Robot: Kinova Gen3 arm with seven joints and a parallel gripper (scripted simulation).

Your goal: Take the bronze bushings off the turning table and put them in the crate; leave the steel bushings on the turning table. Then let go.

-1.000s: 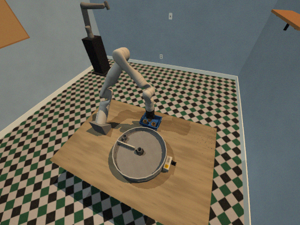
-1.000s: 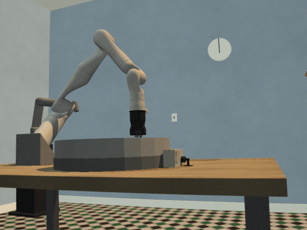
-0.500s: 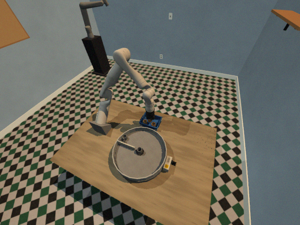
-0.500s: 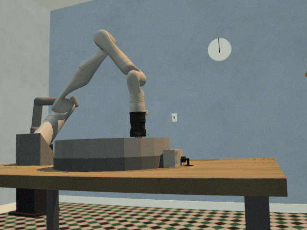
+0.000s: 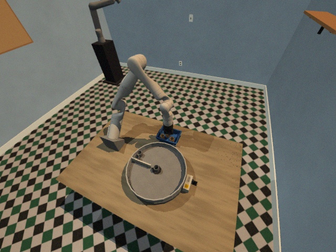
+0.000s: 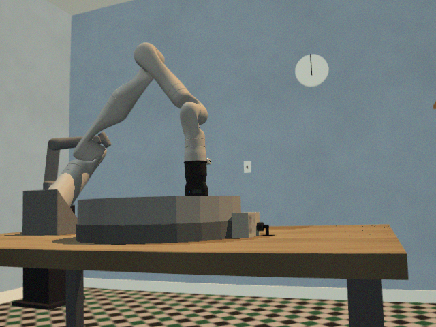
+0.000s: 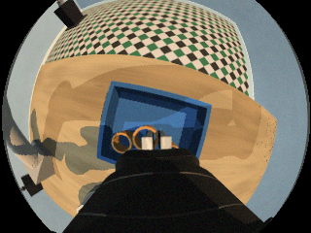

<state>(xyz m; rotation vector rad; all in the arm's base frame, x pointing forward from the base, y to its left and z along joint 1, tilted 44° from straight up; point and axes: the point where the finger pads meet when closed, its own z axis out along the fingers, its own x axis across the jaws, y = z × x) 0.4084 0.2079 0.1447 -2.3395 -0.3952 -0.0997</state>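
Note:
My gripper [image 5: 167,132] [image 7: 155,136] is lowered into the blue crate [image 5: 178,133] [image 7: 189,109] behind the turning table [image 5: 182,164] [image 6: 158,211]. It is shut on a bronze bushing [image 7: 143,134]. Another bronze bushing [image 7: 120,142] lies in the crate beside it; the top view shows bronze bushings [image 5: 162,136] [image 5: 171,138] in the crate. One steel bushing sits at the turning table's far left rim, and one steel bushing [image 5: 157,169] sits at its middle. In the exterior view the table's wall hides the fingers and the crate.
A grey bar [image 5: 141,163] runs from the turning table's rim to its middle. A small control box [image 5: 187,184] [image 6: 244,225] sits against its right side. The arm's base [image 5: 112,140] stands at the left of the wooden table [image 5: 211,211].

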